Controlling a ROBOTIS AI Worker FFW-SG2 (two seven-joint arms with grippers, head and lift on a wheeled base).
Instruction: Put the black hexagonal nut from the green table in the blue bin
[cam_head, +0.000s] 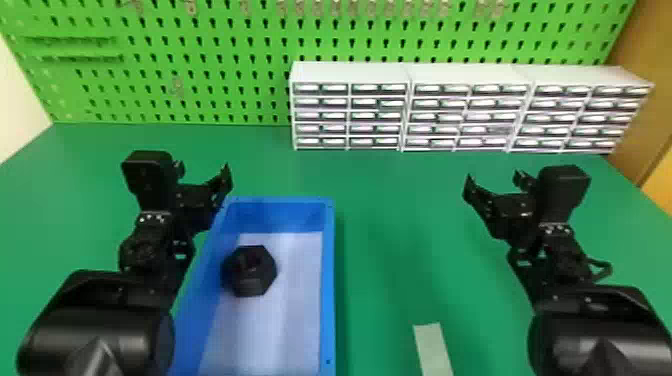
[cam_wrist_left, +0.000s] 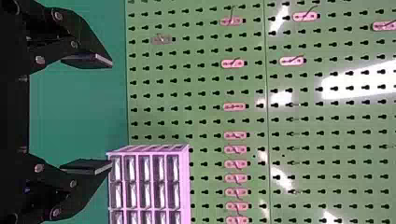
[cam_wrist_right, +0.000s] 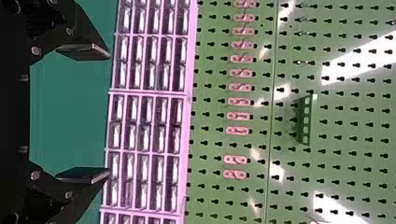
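Note:
The black hexagonal nut (cam_head: 249, 271) lies inside the blue bin (cam_head: 328, 280), toward the bin's left wall, on its pale floor. My left gripper (cam_head: 204, 169) is just beyond the bin's far left corner, apart from the nut. Over the right part of the green table (cam_head: 390, 240) is my right gripper (cam_head: 492, 177), well away from the bin. In the left wrist view the left gripper (cam_wrist_left: 111, 114) is open with nothing between its fingers. The right wrist view has the right gripper (cam_wrist_right: 109, 113) likewise open and holding nothing.
White drawer cabinets (cam_head: 350, 72) line the back right of the table, in front of a green pegboard (cam_head: 200, 75) with hooks. A pale strip (cam_head: 433, 347) lies on the table near the front, to the right of the bin.

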